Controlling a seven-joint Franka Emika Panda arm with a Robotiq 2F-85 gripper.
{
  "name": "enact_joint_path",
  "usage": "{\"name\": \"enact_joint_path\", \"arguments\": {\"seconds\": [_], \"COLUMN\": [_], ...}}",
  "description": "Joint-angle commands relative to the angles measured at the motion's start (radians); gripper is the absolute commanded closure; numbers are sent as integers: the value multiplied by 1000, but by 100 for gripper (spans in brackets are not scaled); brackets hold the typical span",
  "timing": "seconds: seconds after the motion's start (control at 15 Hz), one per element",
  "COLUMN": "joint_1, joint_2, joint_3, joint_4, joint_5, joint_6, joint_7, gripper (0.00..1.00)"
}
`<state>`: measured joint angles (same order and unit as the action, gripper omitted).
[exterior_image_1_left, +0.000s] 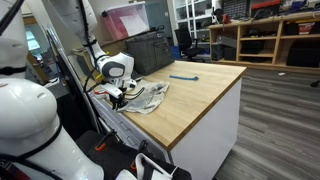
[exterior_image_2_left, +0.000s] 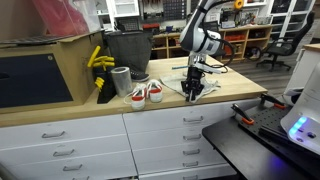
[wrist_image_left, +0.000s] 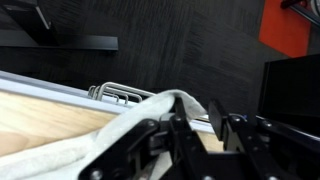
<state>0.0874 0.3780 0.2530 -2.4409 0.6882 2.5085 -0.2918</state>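
A crumpled white cloth lies at the edge of the wooden countertop. My gripper points down at the cloth's edge in both exterior views. In the wrist view the cloth is draped up against the left finger. The gripper has a narrow gap between its black fingers, and bare wood shows through it. Nothing is pinched between the pads.
A small blue tool lies further along the countertop. A white and red pair of shoes, a grey cylinder, a black bin and yellow objects stand to one side. Metal handles sit below the edge.
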Motion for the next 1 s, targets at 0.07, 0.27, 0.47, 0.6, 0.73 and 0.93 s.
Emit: {"name": "enact_joint_path", "arguments": {"seconds": [0.07, 0.27, 0.47, 0.6, 0.73, 0.93], "joint_1": [-35, -40, -34, -21, -9, -1], "joint_2": [-81, -136, -167, -157, -128, -74], "joint_3": [15, 8, -14, -34, -56, -81], "joint_4": [28, 81, 154, 196, 225, 249], "joint_5": [22, 63, 88, 74, 38, -15], "joint_6": [-73, -102, -91, -58, -13, 63], "joint_7": [-18, -15, 4, 24, 66, 127], "gripper": [28, 6, 0, 0, 0, 0]}}
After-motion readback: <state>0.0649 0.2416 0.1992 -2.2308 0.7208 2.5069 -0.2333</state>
